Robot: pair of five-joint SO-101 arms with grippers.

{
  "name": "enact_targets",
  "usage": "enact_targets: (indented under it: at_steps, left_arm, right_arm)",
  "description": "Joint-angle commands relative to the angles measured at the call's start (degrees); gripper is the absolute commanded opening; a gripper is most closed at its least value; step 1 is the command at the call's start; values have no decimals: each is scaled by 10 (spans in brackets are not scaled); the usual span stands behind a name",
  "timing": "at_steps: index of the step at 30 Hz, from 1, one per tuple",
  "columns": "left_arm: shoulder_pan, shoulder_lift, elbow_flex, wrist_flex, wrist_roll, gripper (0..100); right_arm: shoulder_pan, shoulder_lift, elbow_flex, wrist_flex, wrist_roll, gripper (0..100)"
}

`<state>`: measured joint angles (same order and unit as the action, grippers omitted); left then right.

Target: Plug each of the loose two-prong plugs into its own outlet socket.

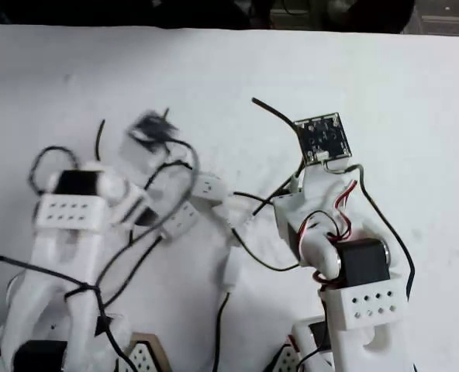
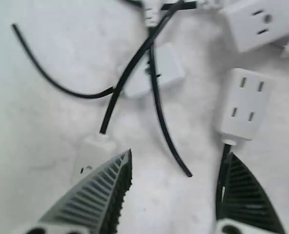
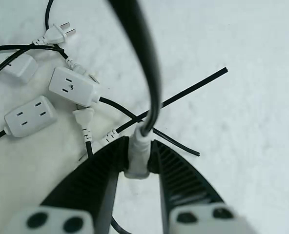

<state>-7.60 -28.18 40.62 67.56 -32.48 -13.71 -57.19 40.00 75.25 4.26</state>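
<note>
My right gripper (image 3: 138,158) is shut on a white two-prong plug (image 3: 136,155), whose black cable (image 3: 139,58) rises past the camera. Beyond it lie two white outlet sockets (image 3: 71,87) (image 3: 30,115), a loose plug (image 3: 56,34) with its prongs showing, and another plug (image 3: 83,117). My left gripper (image 2: 176,187) is open just above the table. A white outlet socket lies beside one of its fingers (image 2: 105,190), and another outlet socket (image 2: 244,105) lies near the other. A third socket (image 2: 259,22) sits farther off. In the high view the sockets (image 1: 210,186) (image 1: 181,219) lie between the arms.
Black cables (image 2: 156,107) cross over a small white block (image 2: 154,70) among the sockets. A long white plug (image 1: 231,267) with a cable lies between the arm bases. The white tabletop (image 1: 400,85) stretches bare toward the back and right.
</note>
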Motion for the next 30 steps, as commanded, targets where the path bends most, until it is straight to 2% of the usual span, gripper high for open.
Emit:
enact_targets:
  at_steps: [1,8,11,14,18,21,25,30]
  left_arm:
    - [-76,-22,-10,3,25,298]
    - [-154,-25,34,-2,56,297]
    - [-173,-25,69,-15,56,295]
    - [-194,-25,114,-72,57,259]
    - [-204,-22,172,-149,57,245]
    - [-212,-24,175,-149,58,245]
    - [-214,-22,176,-150,84,245]
    - [-214,-21,177,-150,86,245]
  right_arm:
    - [-9,-7,-2,-1,0,18]
    - [-93,-6,13,-26,-3,18]
    - [-116,-6,81,-119,-3,18]
    - [-146,-6,155,-215,1,18]
    - [-189,-6,185,-271,-3,17]
    - [-218,-6,200,-303,-3,17]
    - [-241,7,242,-400,1,17]
    - [-270,109,245,-489,2,17]
